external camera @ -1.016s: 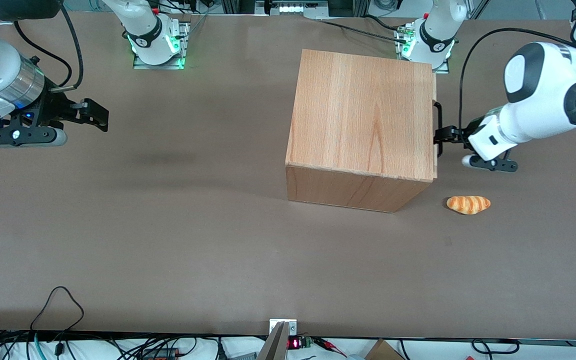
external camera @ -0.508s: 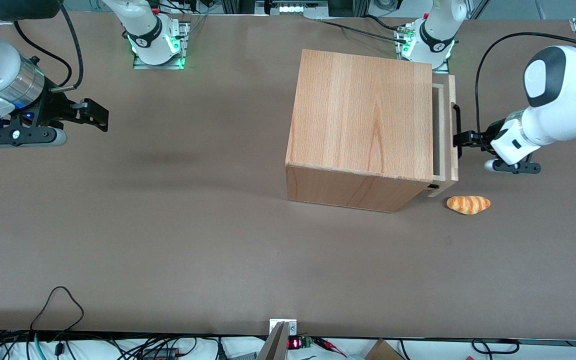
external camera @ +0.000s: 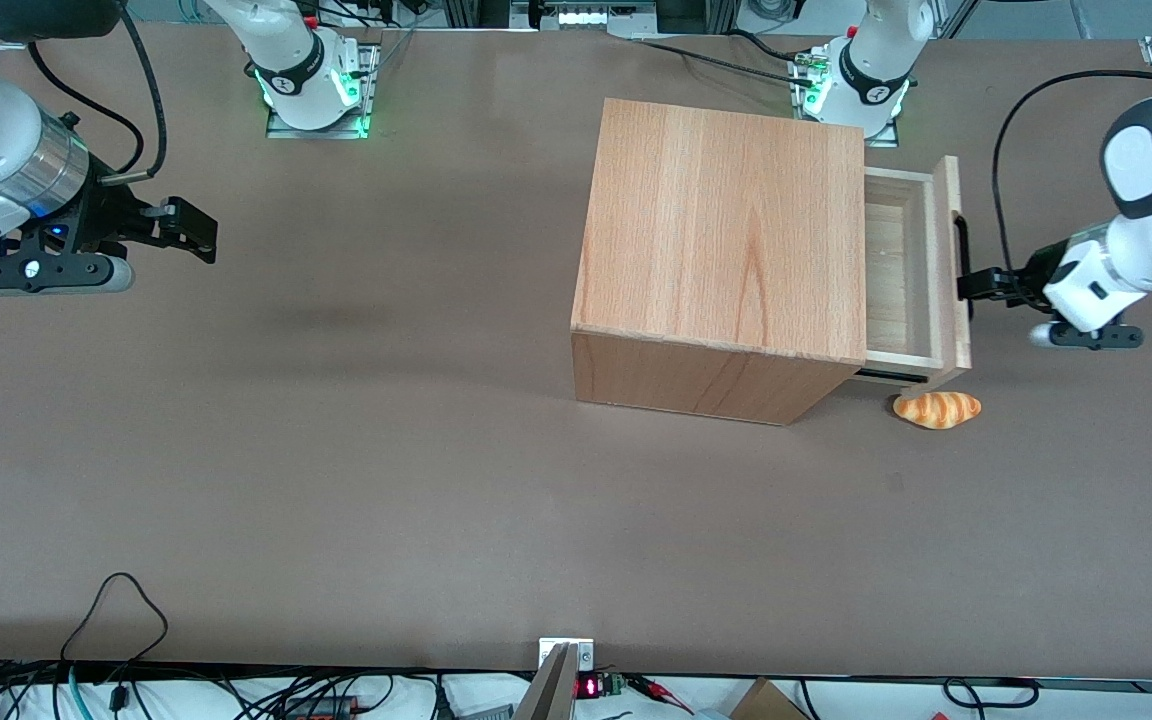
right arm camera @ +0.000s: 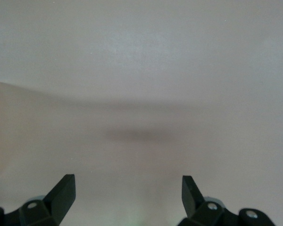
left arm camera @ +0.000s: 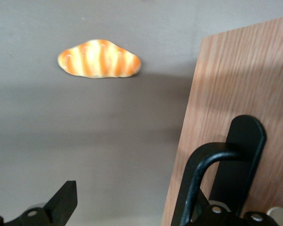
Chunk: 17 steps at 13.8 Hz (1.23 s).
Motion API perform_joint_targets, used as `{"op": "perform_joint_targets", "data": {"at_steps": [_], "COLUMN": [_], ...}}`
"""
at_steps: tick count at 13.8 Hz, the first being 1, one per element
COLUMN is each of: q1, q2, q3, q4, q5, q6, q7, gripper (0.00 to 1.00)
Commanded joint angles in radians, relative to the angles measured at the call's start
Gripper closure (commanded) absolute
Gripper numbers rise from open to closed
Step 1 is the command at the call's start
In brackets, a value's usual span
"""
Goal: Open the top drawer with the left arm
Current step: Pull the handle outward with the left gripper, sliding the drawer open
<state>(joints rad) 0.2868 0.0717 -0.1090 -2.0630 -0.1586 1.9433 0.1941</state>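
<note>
The top drawer (external camera: 901, 270) stands pulled partway out of the wooden cabinet (external camera: 726, 220), toward the working arm's end of the table, and its pale inside shows. Its front panel (left arm camera: 245, 80) bears a slim black bar handle (external camera: 960, 255). My left arm's gripper (external camera: 971, 284) is right at that handle, in front of the drawer. In the left wrist view the gripper (left arm camera: 131, 193) is open. One finger (left arm camera: 61, 202) hangs free over the table. The other sits hidden at the handle (left arm camera: 212, 169), hooked in it, with nothing clamped between the two.
A small striped bread roll (external camera: 937, 408) (left arm camera: 99, 59) lies on the brown table (external camera: 386, 480), just nearer the front camera than the drawer's front corner. Cables run along the table edge nearest the camera.
The drawer has slid out from shut to well open over the last second. My gripper and arm moved with the handle, away from the cabinet. The roll has not moved.
</note>
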Motion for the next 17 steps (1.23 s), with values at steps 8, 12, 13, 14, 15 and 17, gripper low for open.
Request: {"op": "perform_joint_targets", "data": {"at_steps": [8, 12, 13, 14, 15, 17], "q1": [0.150, 0.150, 0.150, 0.150, 0.152, 0.153], "q2": [0.063, 0.063, 0.063, 0.062, 0.062, 0.062], "q3": [-0.005, -0.003, -0.003, -0.001, -0.001, -0.001], "q4": [0.061, 0.067, 0.076, 0.084, 0.099, 0.125], "q5": [0.022, 0.022, 0.022, 0.022, 0.021, 0.021], "q6": [0.017, 0.011, 0.003, -0.009, -0.021, -0.059], "q7": [0.074, 0.076, 0.077, 0.083, 0.084, 0.093], "gripper": [0.00, 0.00, 0.00, 0.00, 0.00, 0.00]}}
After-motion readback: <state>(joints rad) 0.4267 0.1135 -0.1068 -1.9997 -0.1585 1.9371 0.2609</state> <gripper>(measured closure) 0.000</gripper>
